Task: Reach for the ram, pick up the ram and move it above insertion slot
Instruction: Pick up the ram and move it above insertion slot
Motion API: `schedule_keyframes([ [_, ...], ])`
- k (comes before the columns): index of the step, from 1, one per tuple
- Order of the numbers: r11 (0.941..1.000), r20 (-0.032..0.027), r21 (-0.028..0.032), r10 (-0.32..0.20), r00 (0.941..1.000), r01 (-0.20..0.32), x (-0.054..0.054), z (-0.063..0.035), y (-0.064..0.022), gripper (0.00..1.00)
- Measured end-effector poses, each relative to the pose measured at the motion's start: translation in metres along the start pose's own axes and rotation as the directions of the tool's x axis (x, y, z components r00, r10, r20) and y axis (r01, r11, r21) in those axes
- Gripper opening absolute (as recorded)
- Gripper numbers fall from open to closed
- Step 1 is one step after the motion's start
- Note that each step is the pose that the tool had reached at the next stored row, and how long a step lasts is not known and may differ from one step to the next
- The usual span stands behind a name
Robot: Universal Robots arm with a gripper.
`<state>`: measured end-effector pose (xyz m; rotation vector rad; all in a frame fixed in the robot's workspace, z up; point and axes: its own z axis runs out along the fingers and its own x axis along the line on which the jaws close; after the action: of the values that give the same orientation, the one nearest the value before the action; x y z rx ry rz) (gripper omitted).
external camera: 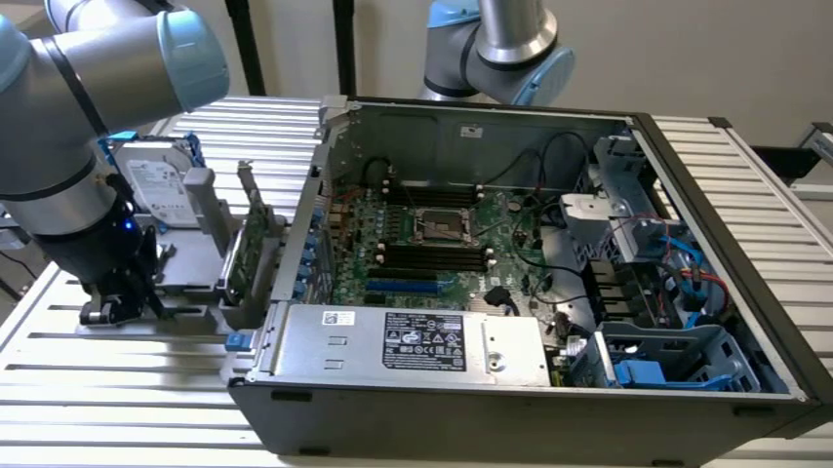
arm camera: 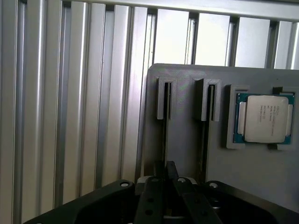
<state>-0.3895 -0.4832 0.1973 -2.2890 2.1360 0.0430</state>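
Observation:
My gripper [arm camera: 164,170] is low over the grey holder block [arm camera: 187,140], its fingers drawn together at the thin edge of the ram [arm camera: 164,126]. The ram stands edge-on in one of the block's two slotted posts and shows as a dark line. In the exterior view the gripper [external camera: 115,310] sits at the holder [external camera: 182,283], on that view's left, outside the open computer case. The black insertion slots [external camera: 430,255] lie side by side on the motherboard, just below the square CPU socket [external camera: 436,224].
A silver hard drive [external camera: 156,180] and a green expansion card [external camera: 248,253] stand upright in the holder near the arm. A loose CPU chip [arm camera: 264,119] rests in a recess of the block. The case wall [external camera: 306,224] lies between holder and motherboard. A second arm [external camera: 501,49] hangs behind the case.

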Motion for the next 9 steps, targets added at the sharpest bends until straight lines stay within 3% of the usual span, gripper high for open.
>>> schedule_keyframes([
  [9, 1.0, 0.0038, 0.0001, 0.0, 1.0, 0.0, 0.0, -0.0138, 0.0002, 0.14],
])
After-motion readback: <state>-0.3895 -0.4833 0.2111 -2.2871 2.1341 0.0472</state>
